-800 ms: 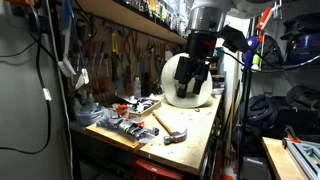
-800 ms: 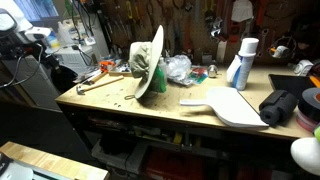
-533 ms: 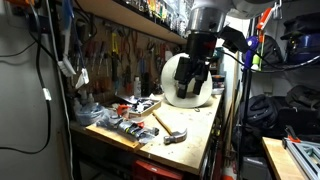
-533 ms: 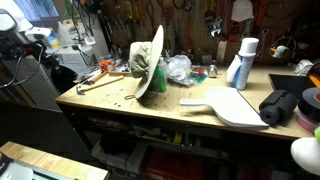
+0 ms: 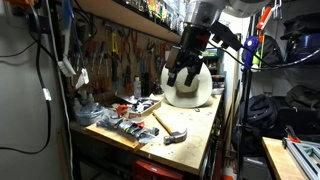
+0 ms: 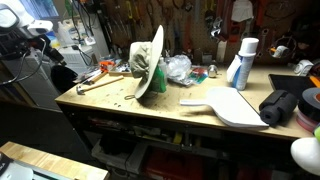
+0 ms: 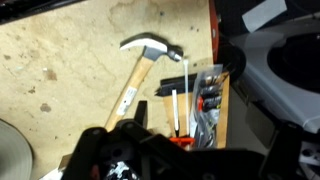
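My gripper [image 5: 183, 80] hangs above the end of a wooden workbench [image 5: 195, 135], its fingers spread and empty. Behind it in an exterior view sits a white, rounded hat-like object [image 5: 195, 93], which stands tilted on edge in the other exterior view [image 6: 152, 60]. A wooden-handled claw hammer [image 5: 166, 129] lies on the bench below, and shows in the wrist view [image 7: 140, 72] and at the bench's end [image 6: 95, 82]. In the wrist view the dark gripper body [image 7: 160, 155] fills the bottom edge. The gripper shows at the top left of the other exterior view.
A flat pack of screwdrivers and small tools [image 7: 203, 100] lies beside the hammer [image 5: 125, 118]. Further along stand a white spray can [image 6: 245, 62], a white paddle-shaped board [image 6: 235, 108], a clear plastic bag [image 6: 178, 68] and a black bundle [image 6: 280, 105]. A tool wall and shelf [image 5: 125, 12] back the bench.
My gripper has risen and swung slightly to the left in an exterior view, now tilted. Nothing on the bench has moved.
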Robot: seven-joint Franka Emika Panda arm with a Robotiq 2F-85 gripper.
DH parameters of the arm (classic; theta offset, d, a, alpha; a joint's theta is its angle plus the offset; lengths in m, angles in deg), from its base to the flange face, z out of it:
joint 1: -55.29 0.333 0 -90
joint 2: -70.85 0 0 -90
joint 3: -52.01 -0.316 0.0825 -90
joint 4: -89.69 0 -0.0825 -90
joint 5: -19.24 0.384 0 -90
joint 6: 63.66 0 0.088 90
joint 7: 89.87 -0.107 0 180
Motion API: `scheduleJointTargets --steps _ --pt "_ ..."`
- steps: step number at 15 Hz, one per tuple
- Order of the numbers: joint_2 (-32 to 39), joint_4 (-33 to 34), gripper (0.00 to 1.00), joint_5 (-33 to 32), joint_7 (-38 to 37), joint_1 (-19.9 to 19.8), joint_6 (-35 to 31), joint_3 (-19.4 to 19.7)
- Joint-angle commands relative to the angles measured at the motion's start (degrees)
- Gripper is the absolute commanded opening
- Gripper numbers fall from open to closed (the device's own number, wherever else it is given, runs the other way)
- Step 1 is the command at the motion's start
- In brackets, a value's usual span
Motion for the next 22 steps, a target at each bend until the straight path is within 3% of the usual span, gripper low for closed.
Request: scheduleJointTargets --steps 1,7,11,16,17,18,22 --pt "-0.37 2.55 1.0 -3.98 -5.7 -5.41 -5.41 -0.08" --pt "2.32 8.89 1.0 -11.59 -17.12 -18.37 -12.88 -1.21" --pt "3.19 10.36 1.0 -20.93 -27.1 -29.41 -20.59 -3.95" --pt "-1.32 9.28 1.0 -32.09 -43.08 -47.01 -18.03 -13.83" --pt "-2.95 9.06 1.0 -33.1 -45.01 -48.24 -14.05 -15.73" --pt "1.62 10.77 1.0 -31.34 -40.22 -42.76 -18.24 -9.9" --pt "-0.68 10.59 1.0 -33.44 -44.06 -45.47 -14.5 -13.26"
